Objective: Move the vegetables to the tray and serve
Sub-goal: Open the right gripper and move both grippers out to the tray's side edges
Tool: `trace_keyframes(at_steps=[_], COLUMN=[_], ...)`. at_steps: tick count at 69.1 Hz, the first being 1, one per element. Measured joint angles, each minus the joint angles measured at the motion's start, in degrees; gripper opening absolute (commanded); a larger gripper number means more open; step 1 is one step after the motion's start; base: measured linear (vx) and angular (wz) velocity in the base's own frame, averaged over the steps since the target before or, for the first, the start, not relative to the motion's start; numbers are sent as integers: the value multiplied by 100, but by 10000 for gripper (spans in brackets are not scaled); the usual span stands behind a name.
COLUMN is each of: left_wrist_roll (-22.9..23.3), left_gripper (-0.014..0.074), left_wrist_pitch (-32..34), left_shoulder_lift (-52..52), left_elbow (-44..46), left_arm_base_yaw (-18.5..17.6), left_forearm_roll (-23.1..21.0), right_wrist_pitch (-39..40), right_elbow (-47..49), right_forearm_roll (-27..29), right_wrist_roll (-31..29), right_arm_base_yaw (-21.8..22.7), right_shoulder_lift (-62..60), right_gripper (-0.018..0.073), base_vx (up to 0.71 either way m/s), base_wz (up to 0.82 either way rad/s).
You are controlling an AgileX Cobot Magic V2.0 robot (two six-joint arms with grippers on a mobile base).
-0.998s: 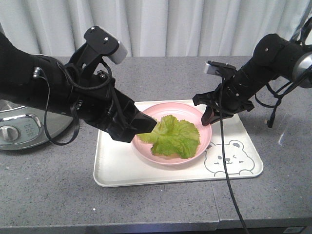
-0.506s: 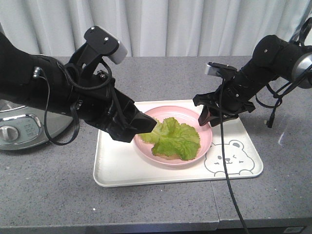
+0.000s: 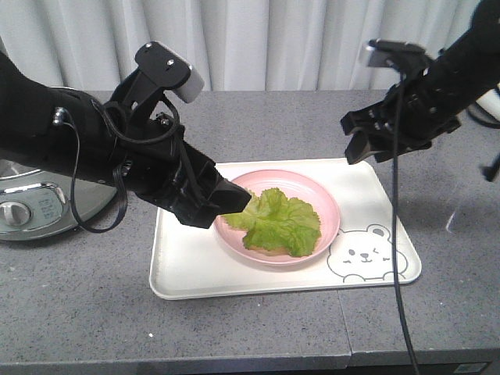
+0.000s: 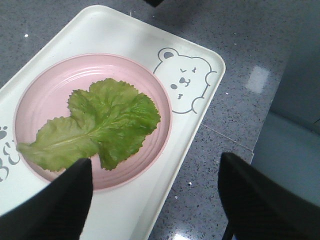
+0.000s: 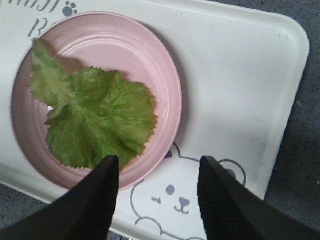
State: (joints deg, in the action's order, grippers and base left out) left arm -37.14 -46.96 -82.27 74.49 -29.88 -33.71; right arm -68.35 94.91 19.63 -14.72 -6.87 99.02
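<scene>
On the plate (image 3: 314, 192), lettuce (image 3: 279, 224) points toward left tool (image 3: 235, 205).

A mock kitchen, staged rather than lived in: grey speckled countertop (image 3: 78, 312) beneath the left gripper (image 3: 234, 205), a silver electric cooker (image 3: 37, 205) with a dial well to its left, plain pleated curtains (image 3: 297, 39) beyond it.

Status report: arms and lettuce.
Left gripper open, held high above table. Right gripper open, empty, high above tray. Lettuce flat on pink plate, inside tray. Nothing blocking.
</scene>
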Motion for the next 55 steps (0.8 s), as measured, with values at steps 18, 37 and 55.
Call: trace_keyframes(at_steps=[18, 37, 55], left_wrist_roll=[0, 44, 647], left_gripper=[499, 496, 481], left_wrist_pitch=[0, 2, -522], left_shoulder_lift=[0, 0, -47], left_elbow=[0, 0, 0], left_arm_base_yaw=[0, 0, 723], left_forearm_roll=[0, 0, 12], right_wrist_pitch=[811, 1397, 1750], right_elbow=[-1812, -3201, -3368], right_forearm_roll=[-249, -535, -385], right_wrist_roll=[-24, -24, -327], right_arm_base_yaw=[0, 0, 1009], right_shoulder_lift=[-1581, -2391, -2257], right_gripper=[305, 279, 276], base_vx=[0, 0, 0], base_wz=[0, 0, 0])
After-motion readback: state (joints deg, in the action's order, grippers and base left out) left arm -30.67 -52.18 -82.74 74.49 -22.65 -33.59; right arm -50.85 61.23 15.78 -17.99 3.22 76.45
